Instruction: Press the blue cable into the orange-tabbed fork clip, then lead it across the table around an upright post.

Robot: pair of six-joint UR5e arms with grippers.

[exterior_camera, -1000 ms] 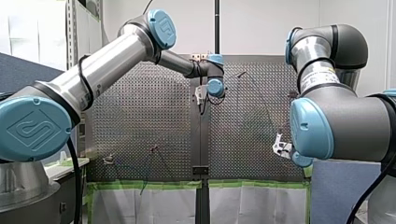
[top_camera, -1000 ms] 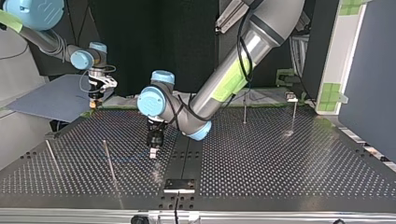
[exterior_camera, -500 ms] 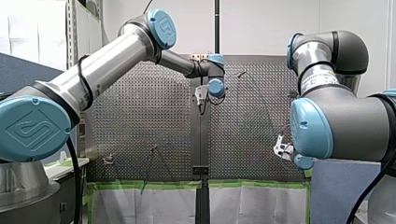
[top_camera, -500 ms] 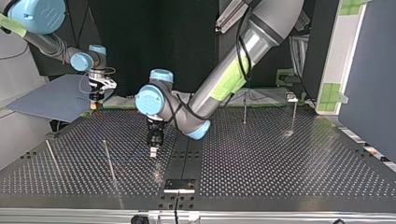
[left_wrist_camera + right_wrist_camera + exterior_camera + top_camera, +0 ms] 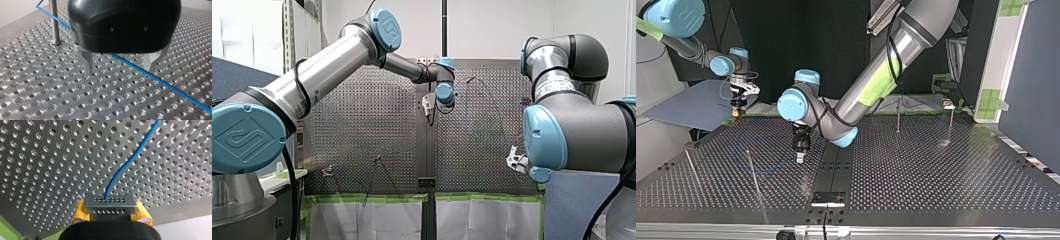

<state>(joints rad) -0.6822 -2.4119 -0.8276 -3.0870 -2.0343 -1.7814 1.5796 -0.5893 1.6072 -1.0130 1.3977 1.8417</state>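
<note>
The left gripper [image 5: 119, 72] stands over the middle of the surface [image 5: 45, 100] with its jaws released. The blue cable [image 5: 172, 88] runs between its fingers and appears untouched. An upright post [image 5: 54, 22] stands just ahead, and the cable passes close by it. The right gripper [image 5: 110, 207], near a corner of the surface, is clenched on a perforated metal block that the cable comes out of. Recommended procedure: close the left jaws squarely on the cable, stay low, and sweep round the post with the right gripper holding the line taut. The fork clip cannot be made out.
</note>
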